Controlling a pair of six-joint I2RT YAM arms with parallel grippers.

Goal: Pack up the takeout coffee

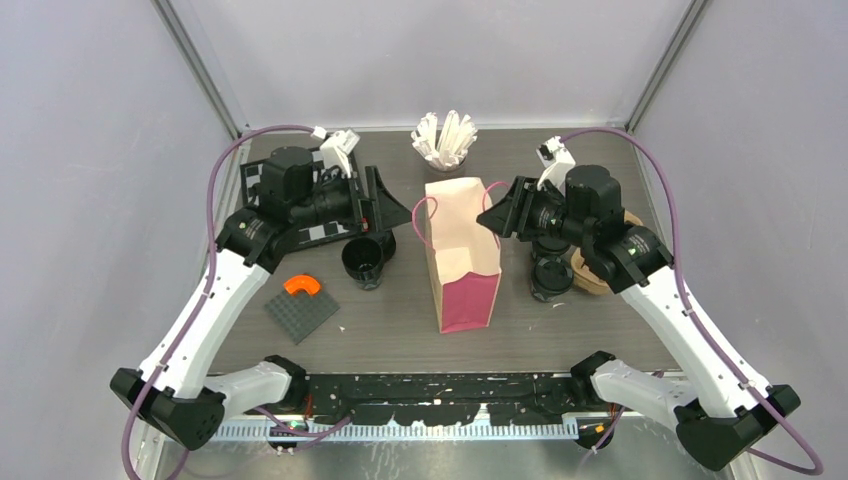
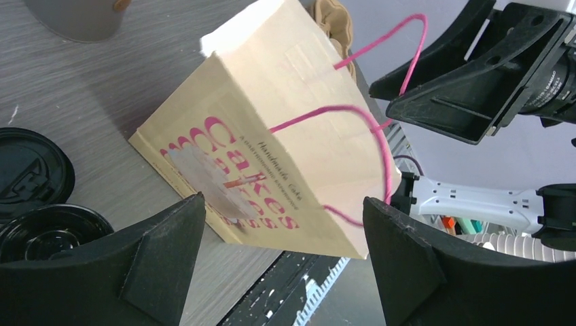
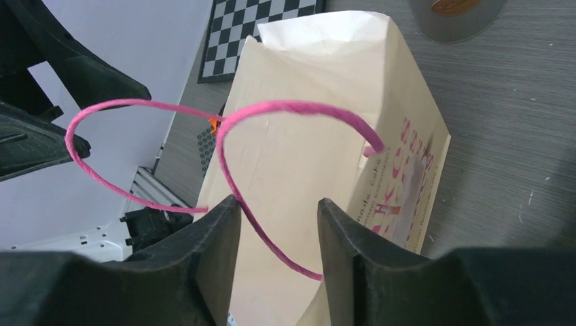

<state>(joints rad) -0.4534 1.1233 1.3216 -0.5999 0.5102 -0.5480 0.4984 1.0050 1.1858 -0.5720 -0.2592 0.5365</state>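
Observation:
The pink-printed paper bag (image 1: pixel 462 262) stands at mid-table, its mouth facing up. Black lidded coffee cups sit to its right, and an open black cup to its left; the open cup and a black disc like a lid show in the left wrist view. My left gripper (image 1: pixel 397 212) hovers open beside the bag's left handle, with the bag (image 2: pixel 272 129) seen between its fingers and nothing held. My right gripper (image 1: pixel 497 216) is at the right handle. Its jaws stand apart with the pink cord (image 3: pixel 272 238) running loose between them, touching one finger (image 3: pixel 221 224).
A grey cup of white wrapped sticks (image 1: pixel 445 142) stands behind the bag. A brown pulp carrier (image 1: pixel 592 272) lies by the right cups. A grey studded plate with an orange piece (image 1: pixel 300 305) sits front left, and a checkerboard (image 1: pixel 312 232) lies under the left arm.

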